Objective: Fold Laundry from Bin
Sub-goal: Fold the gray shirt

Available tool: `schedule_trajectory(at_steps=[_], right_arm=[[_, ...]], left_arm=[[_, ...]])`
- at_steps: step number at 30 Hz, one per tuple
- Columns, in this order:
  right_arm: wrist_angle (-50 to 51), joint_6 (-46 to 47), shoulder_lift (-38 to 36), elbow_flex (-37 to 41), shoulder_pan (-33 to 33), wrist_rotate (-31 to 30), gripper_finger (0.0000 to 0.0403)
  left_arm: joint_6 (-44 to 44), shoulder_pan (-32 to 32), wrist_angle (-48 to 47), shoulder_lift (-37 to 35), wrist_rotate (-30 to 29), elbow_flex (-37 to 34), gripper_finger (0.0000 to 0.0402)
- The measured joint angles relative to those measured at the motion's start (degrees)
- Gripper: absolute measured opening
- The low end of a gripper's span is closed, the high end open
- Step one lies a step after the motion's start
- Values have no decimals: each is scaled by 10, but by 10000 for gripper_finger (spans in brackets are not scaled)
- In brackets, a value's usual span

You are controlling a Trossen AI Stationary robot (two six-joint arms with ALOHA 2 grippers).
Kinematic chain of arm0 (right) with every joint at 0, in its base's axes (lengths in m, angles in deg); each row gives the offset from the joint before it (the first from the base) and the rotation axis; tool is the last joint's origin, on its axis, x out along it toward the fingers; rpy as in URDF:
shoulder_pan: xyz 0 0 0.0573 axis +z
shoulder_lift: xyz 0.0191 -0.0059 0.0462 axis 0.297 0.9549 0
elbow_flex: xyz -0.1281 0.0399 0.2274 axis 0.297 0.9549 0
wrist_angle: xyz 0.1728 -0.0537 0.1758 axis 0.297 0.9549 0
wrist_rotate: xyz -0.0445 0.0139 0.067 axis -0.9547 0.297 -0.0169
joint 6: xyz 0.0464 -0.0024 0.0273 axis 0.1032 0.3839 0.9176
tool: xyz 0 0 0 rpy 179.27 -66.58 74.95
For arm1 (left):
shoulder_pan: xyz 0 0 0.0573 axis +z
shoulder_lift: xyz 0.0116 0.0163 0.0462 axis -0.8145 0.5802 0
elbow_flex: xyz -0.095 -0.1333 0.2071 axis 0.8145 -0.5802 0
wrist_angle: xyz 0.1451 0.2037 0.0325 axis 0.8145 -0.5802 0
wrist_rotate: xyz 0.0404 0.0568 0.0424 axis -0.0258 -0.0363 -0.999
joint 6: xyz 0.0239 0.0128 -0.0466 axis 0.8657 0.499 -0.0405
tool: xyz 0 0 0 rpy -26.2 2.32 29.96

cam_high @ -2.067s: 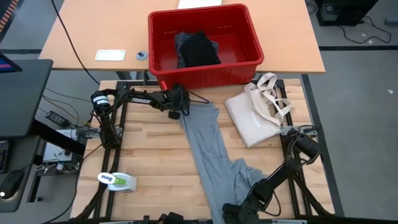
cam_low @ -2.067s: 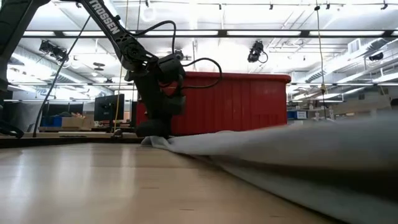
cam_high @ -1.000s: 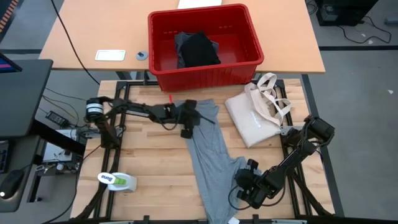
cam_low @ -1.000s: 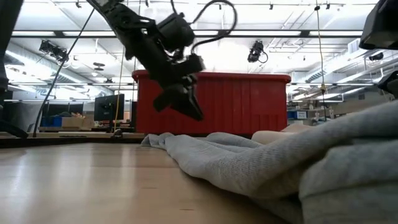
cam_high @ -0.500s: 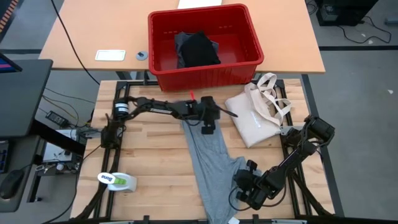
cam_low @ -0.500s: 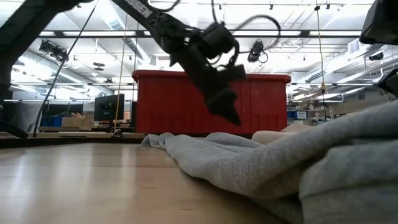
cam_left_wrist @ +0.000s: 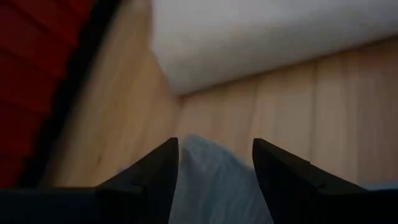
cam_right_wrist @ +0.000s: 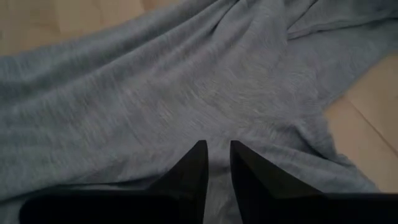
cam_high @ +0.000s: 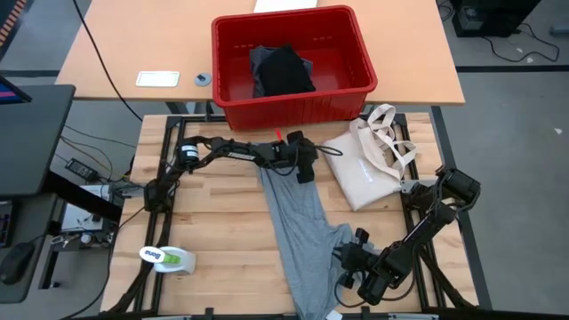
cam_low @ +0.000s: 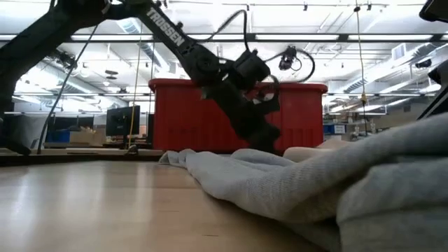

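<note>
One garment out: only the light grey T-shirt (cam_high: 300, 224) was laid on the wooden table (cam_high: 209, 231), stretched in a long crumpled strip from just before the bin to the near edge; no fold was made yet.
Bin: the red bin (cam_high: 293, 64) was set on the far table, and a black garment (cam_high: 283, 71) was left inside it, so most of the task was judged undone.
Tote bag: a cream tote bag (cam_high: 366, 160) was lain just beside the shirt's far end, narrowing the room on that side.
Open room: bare wood was left wide between the shirt and a small green-and-white bottle (cam_high: 167, 258).
Left gripper: the left gripper (cam_high: 304, 171) was held over the shirt's far corner, fingers apart, nothing clamped.
Right gripper: the right gripper (cam_high: 348, 260) was lowered at the near bunched end; its fingers were seen close together, with a slim gap, and no cloth was seen pinched.
</note>
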Motion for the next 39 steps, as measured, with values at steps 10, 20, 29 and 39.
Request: schedule_trajectory(at_steps=[10,20,29,39], right_arm=[[-16,-3,0,0,-4,-2,77],[-21,-3,0,0,-4,-4,77],[-32,-3,0,0,-4,-7,77],[-34,12,0,0,-7,14,77]], left_arm=[[24,0,-3,3,6,0,165],[35,0,-75,2,24,0,99],[51,-7,4,0,24,0,11],[71,-7,-59,-4,5,37,11]])
